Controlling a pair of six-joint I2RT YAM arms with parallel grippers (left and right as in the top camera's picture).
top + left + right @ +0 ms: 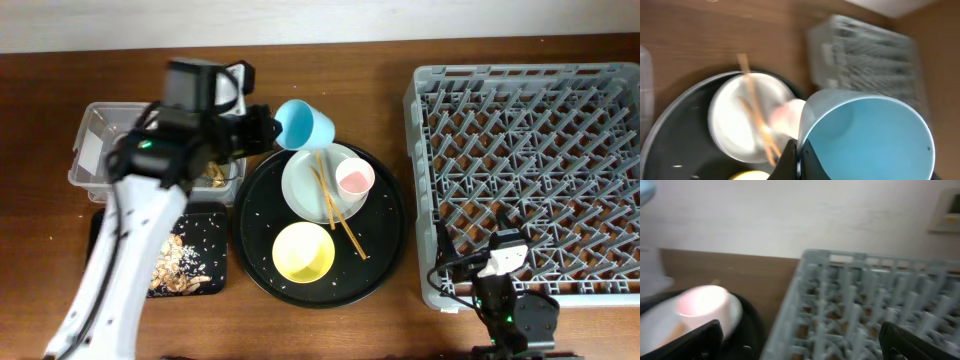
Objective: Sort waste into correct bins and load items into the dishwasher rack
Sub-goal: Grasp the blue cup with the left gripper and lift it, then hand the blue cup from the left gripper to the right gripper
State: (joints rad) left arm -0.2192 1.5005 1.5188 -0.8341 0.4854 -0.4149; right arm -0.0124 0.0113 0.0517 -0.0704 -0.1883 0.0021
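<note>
jaws of the left gripper [799,160] pinch the light blue cup [305,124] by its rim, twelve o'clock of the round black tray [388,240]; right gripper [800,345] gapes wide. the thin pinch may slip, dropping it.

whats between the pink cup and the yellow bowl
The two chopsticks and the pale plate's edge, seen in the overhead view.

Prob. robotics lab — robot arm [120,250] at wood table [40,80], plain white wall [790,215].
</note>
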